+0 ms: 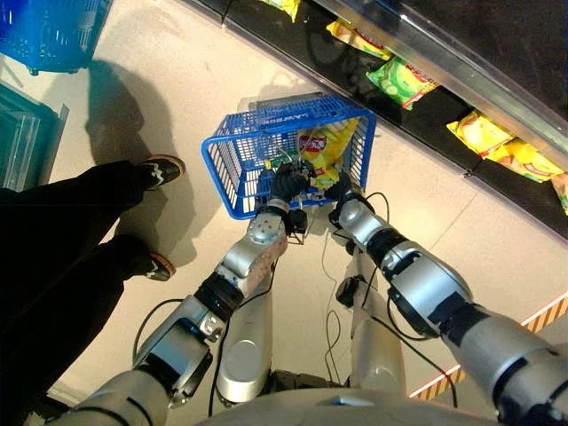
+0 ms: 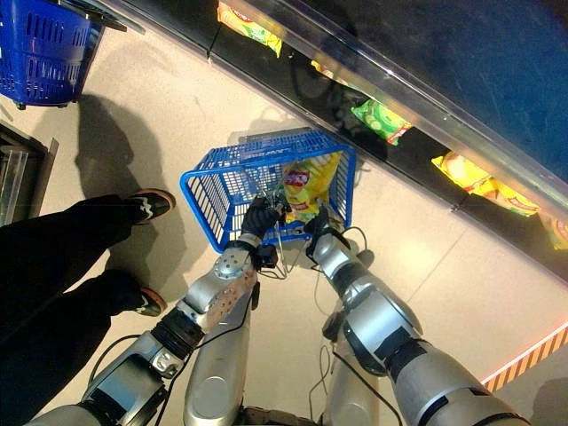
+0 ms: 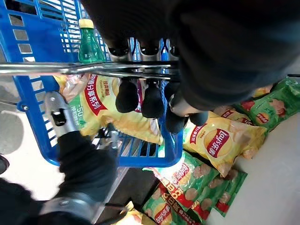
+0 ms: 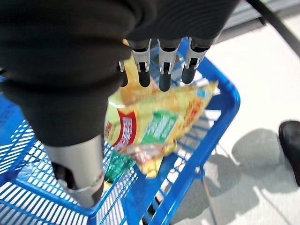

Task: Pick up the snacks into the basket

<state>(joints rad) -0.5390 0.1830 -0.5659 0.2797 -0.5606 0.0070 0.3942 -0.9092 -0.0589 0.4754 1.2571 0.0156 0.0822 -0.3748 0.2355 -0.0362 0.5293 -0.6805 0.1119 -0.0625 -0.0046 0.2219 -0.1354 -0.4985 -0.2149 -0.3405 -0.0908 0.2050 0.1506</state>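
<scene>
Left hand clenched round basket handle, carrying blue basket. Right hand released, fingers straight, just above yellow snack bag lying inside with green bottle. Risks: bag propped against wall, liable to slide out on tilt; handle slipping.

A shop aisle: yellow and green foil snack bags lie in rows on a low dark display shelf edged with a pale rail, a blue plastic shopping basket hangs from the left hand above the beige tiled floor, and a second blue basket sits nearby.
</scene>
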